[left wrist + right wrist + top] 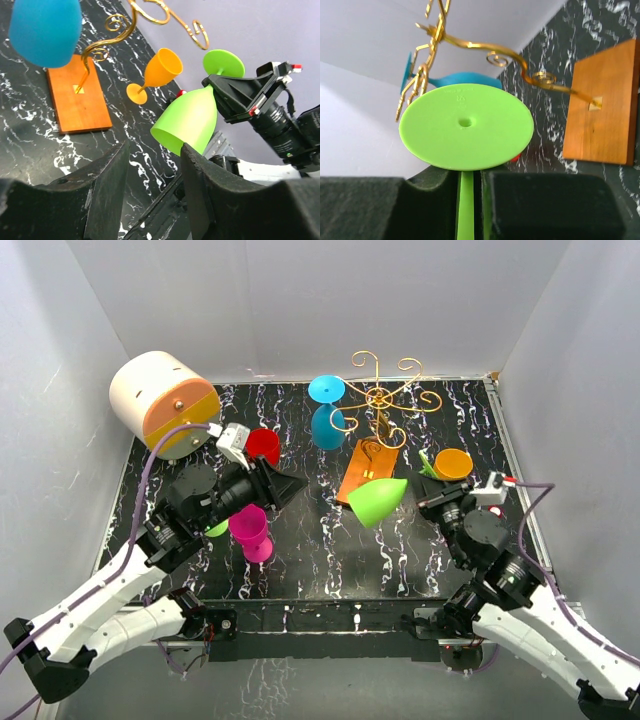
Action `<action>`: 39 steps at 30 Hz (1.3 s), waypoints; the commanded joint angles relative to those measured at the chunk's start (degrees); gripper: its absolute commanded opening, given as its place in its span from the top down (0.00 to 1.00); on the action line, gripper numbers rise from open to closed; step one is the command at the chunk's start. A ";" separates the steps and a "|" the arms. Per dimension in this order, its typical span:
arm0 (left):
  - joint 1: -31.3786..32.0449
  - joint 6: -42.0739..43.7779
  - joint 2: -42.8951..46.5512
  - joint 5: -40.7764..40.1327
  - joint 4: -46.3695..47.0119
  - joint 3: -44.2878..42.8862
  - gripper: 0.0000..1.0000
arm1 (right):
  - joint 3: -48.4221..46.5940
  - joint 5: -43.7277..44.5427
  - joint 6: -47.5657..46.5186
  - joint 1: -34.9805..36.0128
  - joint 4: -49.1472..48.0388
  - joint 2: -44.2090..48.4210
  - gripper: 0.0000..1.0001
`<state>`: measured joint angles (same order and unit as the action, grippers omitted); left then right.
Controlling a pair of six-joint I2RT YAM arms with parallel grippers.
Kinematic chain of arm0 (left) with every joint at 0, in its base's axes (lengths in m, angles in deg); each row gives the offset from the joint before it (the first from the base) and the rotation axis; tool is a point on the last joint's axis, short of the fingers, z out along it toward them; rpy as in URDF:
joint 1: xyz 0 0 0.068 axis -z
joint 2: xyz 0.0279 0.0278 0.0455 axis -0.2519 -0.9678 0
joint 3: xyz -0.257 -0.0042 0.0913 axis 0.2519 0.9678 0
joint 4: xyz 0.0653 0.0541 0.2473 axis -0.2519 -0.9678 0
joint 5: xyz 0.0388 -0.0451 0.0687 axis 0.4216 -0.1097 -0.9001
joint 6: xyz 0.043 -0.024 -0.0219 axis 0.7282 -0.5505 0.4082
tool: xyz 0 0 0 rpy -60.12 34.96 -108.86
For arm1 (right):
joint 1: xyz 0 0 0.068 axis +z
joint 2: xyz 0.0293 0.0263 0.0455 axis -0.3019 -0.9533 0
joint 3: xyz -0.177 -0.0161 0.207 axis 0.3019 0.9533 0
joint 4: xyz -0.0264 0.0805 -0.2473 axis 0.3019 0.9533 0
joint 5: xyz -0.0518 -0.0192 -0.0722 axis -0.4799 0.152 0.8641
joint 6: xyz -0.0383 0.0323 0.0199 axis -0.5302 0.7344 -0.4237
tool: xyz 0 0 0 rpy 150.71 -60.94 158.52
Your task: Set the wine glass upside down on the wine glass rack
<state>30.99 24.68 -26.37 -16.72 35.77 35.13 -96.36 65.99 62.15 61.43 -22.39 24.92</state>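
Observation:
My right gripper (428,502) is shut on the stem of a lime-green wine glass (378,500) and holds it tilted above the table, bowl pointing left. In the right wrist view its round foot (466,125) faces the camera, with the stem between my fingers (540,205). The gold wire wine glass rack (380,400) stands behind it on its orange-brown base (362,472). A blue glass (328,412) hangs upside down on the rack's left side. My left gripper (290,485) is open and empty, left of the green glass (192,117).
An orange glass (452,464) stands right of the rack base. A red glass (263,445) and a magenta glass (250,530) stand by the left arm. A cream-and-orange cylinder (165,405) sits at the back left. White walls enclose the table.

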 commanded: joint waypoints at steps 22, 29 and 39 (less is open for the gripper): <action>0.20 -12.11 -5.88 8.17 14.04 -1.75 0.48 | -7.33 -23.86 -50.32 0.09 -11.58 5.14 1.00; 0.21 -13.64 -4.28 8.31 13.94 -0.42 0.39 | -8.38 -35.42 -54.30 0.04 -16.34 -1.43 1.00; 0.19 -20.07 -4.51 9.46 18.89 0.99 0.23 | -9.64 -45.27 -56.03 0.07 -20.04 -8.88 1.00</action>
<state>30.99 8.55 -31.62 -8.96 48.86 35.45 -102.08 26.03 8.10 61.38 -36.42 17.82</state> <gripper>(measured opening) 0.743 0.082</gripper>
